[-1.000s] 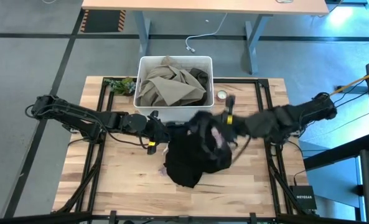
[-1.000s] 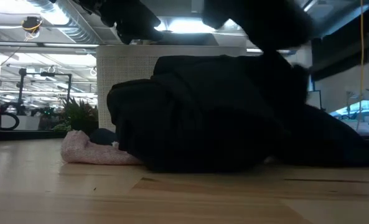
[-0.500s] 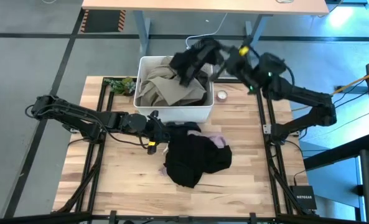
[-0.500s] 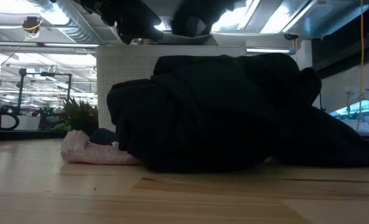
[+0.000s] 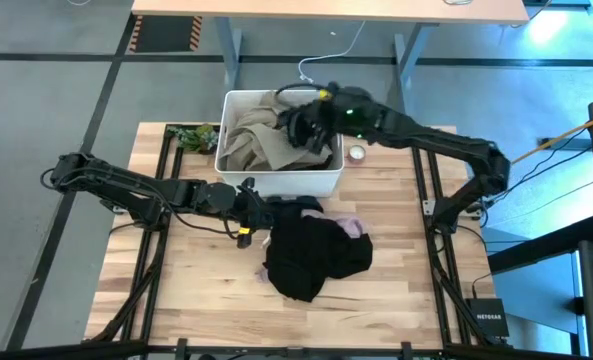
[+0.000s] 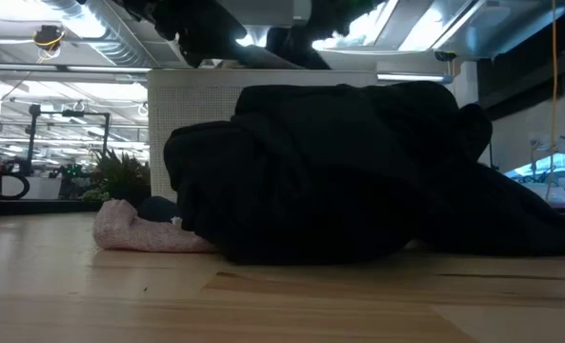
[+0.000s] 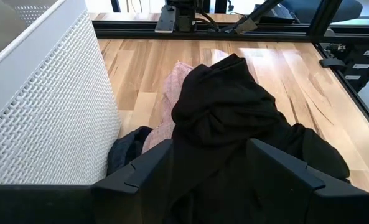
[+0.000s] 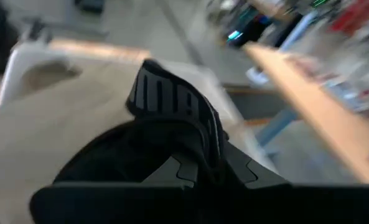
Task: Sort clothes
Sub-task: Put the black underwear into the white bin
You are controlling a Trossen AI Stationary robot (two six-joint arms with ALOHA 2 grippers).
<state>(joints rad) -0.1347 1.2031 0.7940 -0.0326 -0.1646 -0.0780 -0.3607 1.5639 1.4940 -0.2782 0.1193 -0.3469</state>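
Observation:
A white bin (image 5: 234, 100) at the table's far side holds beige-khaki clothes (image 5: 266, 140). My right gripper (image 5: 301, 125) is over the bin's right part, shut on a black garment (image 5: 316, 135) with a grey-lettered band (image 8: 165, 93). A larger black garment (image 5: 311, 258) lies heaped on the table's middle, over a light pink one (image 5: 348, 225). A small dark blue-grey piece (image 7: 125, 149) lies against the bin's wall. My left gripper (image 7: 212, 168) is open just above the black heap's far end, at the bin's near wall (image 5: 268, 208). My right gripper is shut on the black garment, coming at it from above the bin's right side. The bunched cloth (image 8: 140, 155) is pinched between the fingers, which show on both sides of it. The garment hangs down into the bin, onto the khaki clothes.
A small green plant (image 5: 191, 135) lies left of the bin and a small round object (image 5: 356, 153) right of it. The bin's perforated wall (image 7: 41, 106) stands close beside my left gripper. Bare wood lies left and right of the heap.
My right gripper has carried a black garment up off the heap on the table, swung it toward the far edge beyond the bin, then come back down over the bin's right part. The heap on the table is smaller, and the pink garment shows more.

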